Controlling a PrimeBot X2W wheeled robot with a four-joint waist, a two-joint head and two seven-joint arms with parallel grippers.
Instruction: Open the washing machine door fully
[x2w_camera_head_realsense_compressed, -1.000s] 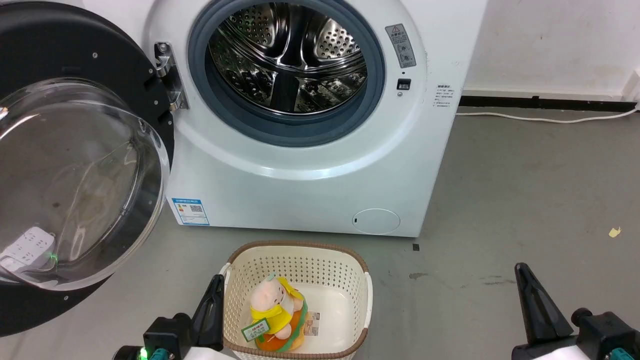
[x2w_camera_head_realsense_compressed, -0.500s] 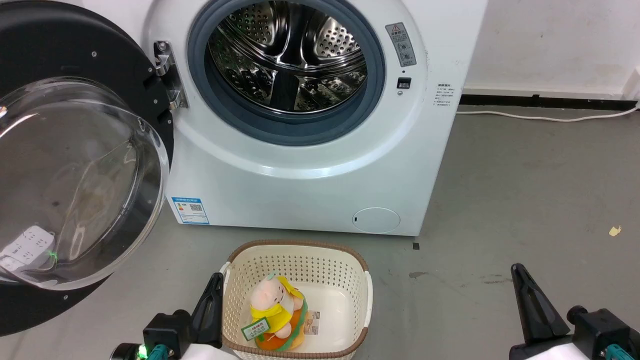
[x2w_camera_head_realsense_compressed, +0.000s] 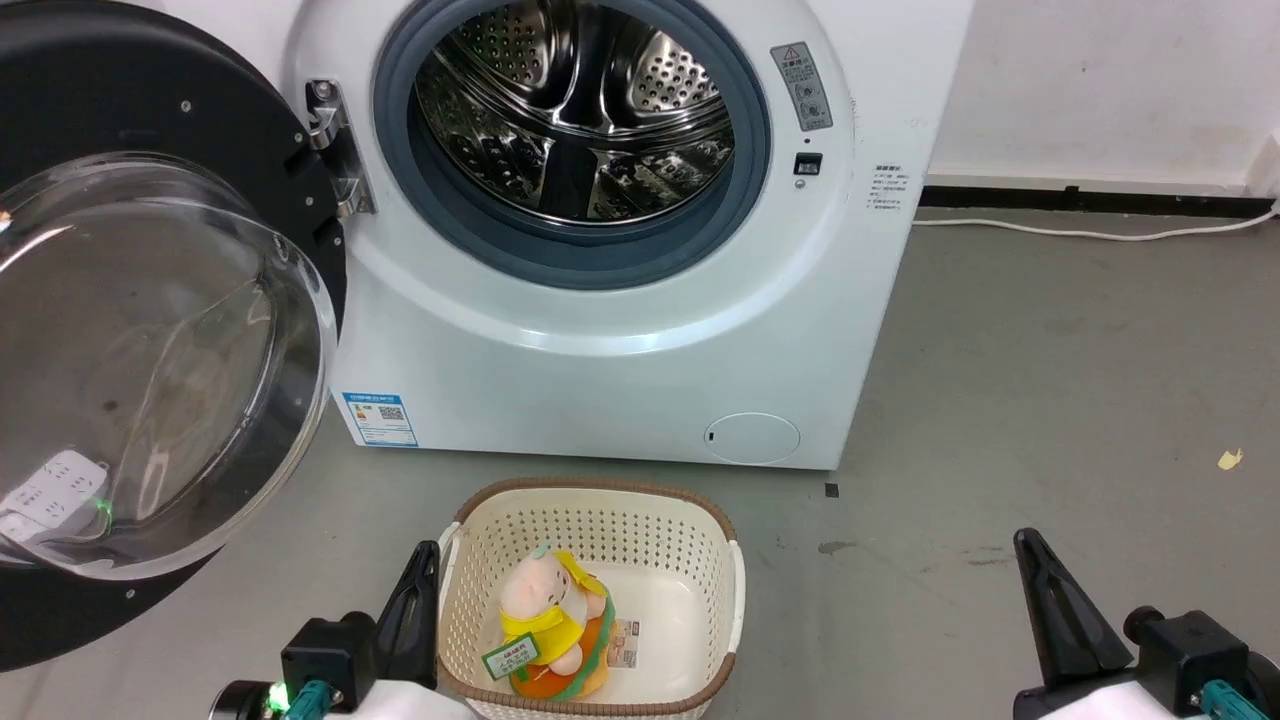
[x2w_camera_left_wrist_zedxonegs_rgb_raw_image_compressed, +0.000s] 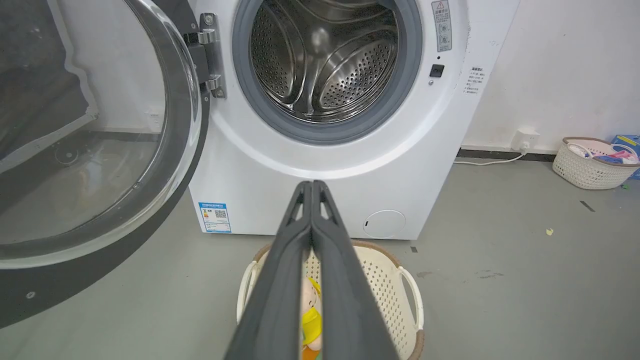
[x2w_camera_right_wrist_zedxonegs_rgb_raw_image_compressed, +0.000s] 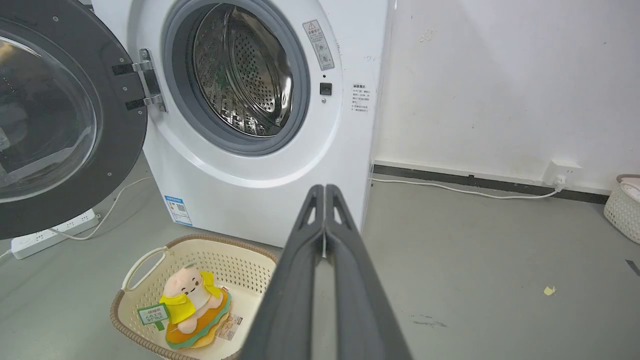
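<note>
**Washer door stood wide open, both grippers held shut and clear**

The washing machine door (x2w_camera_head_realsense_compressed: 150, 350), its black rim framing a bulging clear glass bowl, hung wide open on the robot's left of the machine. It was carried on a metal hinge (x2w_camera_head_realsense_compressed: 335, 150) at the left edge of the opening, with its inner face turned out toward the camera. Beside it, the steel drum (x2w_camera_head_realsense_compressed: 580, 110) lay fully exposed inside its grey rubber ring (x2w_camera_head_realsense_compressed: 600, 262), set in the white cabinet (x2w_camera_head_realsense_compressed: 600, 380), which also bore a blue label (x2w_camera_head_realsense_compressed: 380, 420) and a small round flap (x2w_camera_head_realsense_compressed: 752, 440) low on its front.

On the grey floor (x2w_camera_head_realsense_compressed: 1000, 380) just before the machine sat a cream basket (x2w_camera_head_realsense_compressed: 590, 488) with a plush toy (x2w_camera_head_realsense_compressed: 550, 625) in yellow inside. The left gripper (x2w_camera_head_realsense_compressed: 428, 560) hung at the basket's left rim, its long dark fingers pressed together with nothing between them, as the left wrist view confirmed. The right gripper (x2w_camera_head_realsense_compressed: 1030, 550) was well apart to the right above bare floor, its fingers likewise together and empty.

A white power strip (x2w_camera_right_wrist_zedxonegs_rgb_raw_image_compressed: 50, 235) lay on the floor below the door, and a white cable (x2w_camera_head_realsense_compressed: 1080, 235) ran along the wall's base.
</note>
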